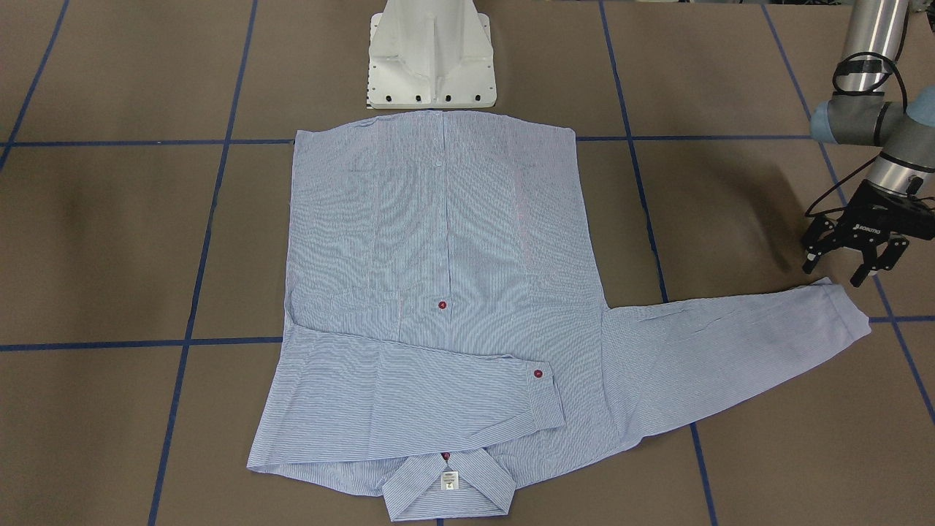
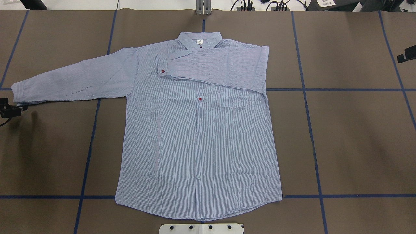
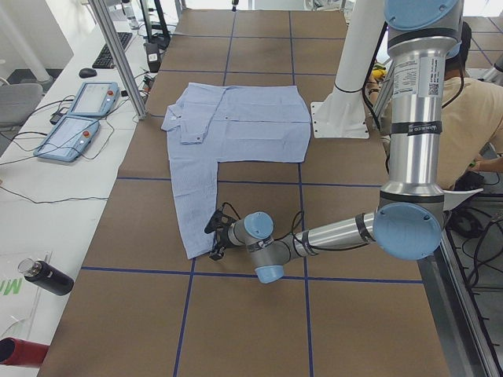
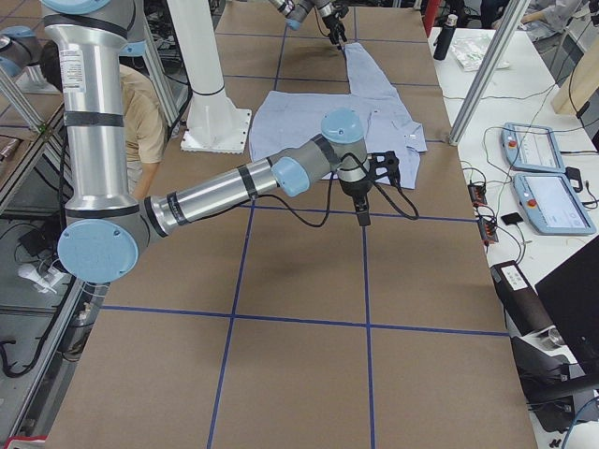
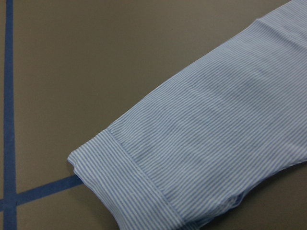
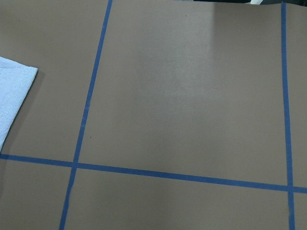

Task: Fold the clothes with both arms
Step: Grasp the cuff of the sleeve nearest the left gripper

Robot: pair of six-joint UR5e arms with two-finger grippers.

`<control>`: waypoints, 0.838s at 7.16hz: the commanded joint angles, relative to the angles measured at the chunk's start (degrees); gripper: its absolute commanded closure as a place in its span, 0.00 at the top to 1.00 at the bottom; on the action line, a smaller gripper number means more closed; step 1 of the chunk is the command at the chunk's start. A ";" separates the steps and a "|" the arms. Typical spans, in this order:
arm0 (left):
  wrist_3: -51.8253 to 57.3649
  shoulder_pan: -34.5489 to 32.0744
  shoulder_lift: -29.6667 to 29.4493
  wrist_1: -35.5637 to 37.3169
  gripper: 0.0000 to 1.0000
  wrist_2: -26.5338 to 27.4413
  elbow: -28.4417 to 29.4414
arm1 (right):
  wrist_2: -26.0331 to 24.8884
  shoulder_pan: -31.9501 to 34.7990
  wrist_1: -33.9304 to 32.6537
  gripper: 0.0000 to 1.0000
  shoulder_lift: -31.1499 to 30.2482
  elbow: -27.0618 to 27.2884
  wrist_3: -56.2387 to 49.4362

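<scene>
The light blue striped shirt (image 1: 438,256) lies flat, front up, on the brown table, with its collar (image 2: 200,39) away from the robot. One sleeve is folded across the chest (image 2: 211,66). The other sleeve (image 2: 74,79) stretches out towards my left arm's side. My left gripper (image 1: 834,272) is open and empty, just beside that sleeve's cuff (image 1: 844,303), not touching it. The cuff shows in the left wrist view (image 5: 129,187). My right gripper (image 4: 363,210) hangs over bare table beside the shirt. Only a black part of it shows at the overhead view's edge (image 2: 408,55). It is open.
The white pedestal base (image 1: 431,58) stands at the shirt's hem. Blue tape lines (image 2: 308,130) cross the table. A side bench with control tablets (image 3: 78,118) and bottles (image 3: 43,276) runs along the far edge. A seated person (image 3: 471,118) is behind the robot.
</scene>
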 commanded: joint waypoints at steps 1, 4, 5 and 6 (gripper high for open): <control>-0.07 0.02 -0.71 0.15 0.89 0.01 0.46 | 0.00 0.00 0.12 1.00 0.00 -0.07 0.00; 0.28 0.11 -2.73 0.24 0.81 0.09 3.01 | 0.00 -0.09 0.21 1.00 0.09 -0.07 0.09; 0.29 0.11 -2.74 0.24 0.59 0.01 2.93 | 0.00 0.00 0.30 1.00 0.09 -0.07 0.09; 0.37 0.11 -2.74 0.24 0.27 -0.26 2.84 | 0.00 0.00 0.38 1.00 0.09 -0.07 0.09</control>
